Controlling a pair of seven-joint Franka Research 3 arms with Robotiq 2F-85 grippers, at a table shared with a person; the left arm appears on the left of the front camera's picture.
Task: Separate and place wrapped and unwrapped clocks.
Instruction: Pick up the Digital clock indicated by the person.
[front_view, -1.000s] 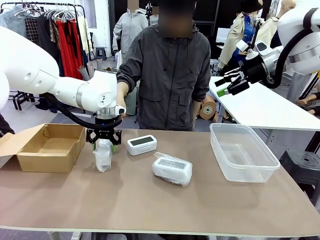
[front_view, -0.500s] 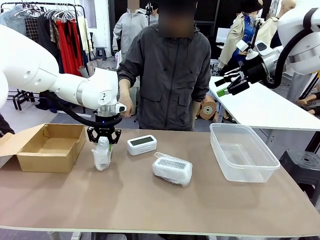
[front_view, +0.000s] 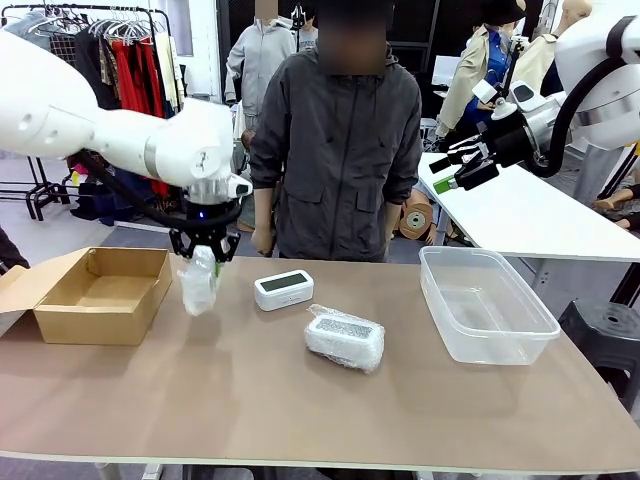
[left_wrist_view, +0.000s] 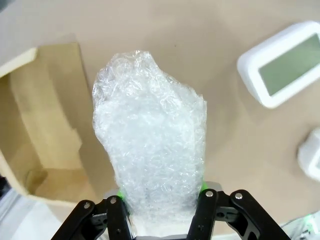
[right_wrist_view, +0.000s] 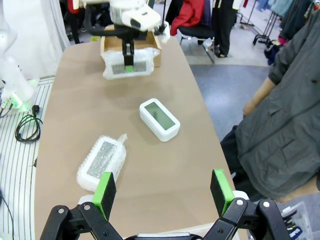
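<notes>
My left gripper (front_view: 204, 252) is shut on a wrapped clock (front_view: 199, 283) and holds it in the air, just right of the cardboard box (front_view: 100, 293). In the left wrist view the bubble-wrapped bundle (left_wrist_view: 150, 145) stands up between the green pads (left_wrist_view: 202, 186). A bare white clock (front_view: 284, 289) with a grey-green screen lies on the table, and another wrapped clock (front_view: 345, 338) lies right of it. My right gripper (front_view: 447, 172) is open and raised far to the right. Its wrist view shows its fingers (right_wrist_view: 104, 194) apart, with the bare clock (right_wrist_view: 159, 119) and the lying wrapped clock (right_wrist_view: 101, 161) farther off.
An open cardboard box (left_wrist_view: 45, 140) stands at the table's left end. A clear plastic bin (front_view: 487, 300) stands at the right. A person in a dark jacket (front_view: 340, 150) stands at the far edge with arms hanging. A white side table (front_view: 530, 215) is behind the bin.
My left gripper has shut on the wrapped clock and lifted it off the table, straight up. The person's hand has dropped from behind that arm. The right arm has not moved.
</notes>
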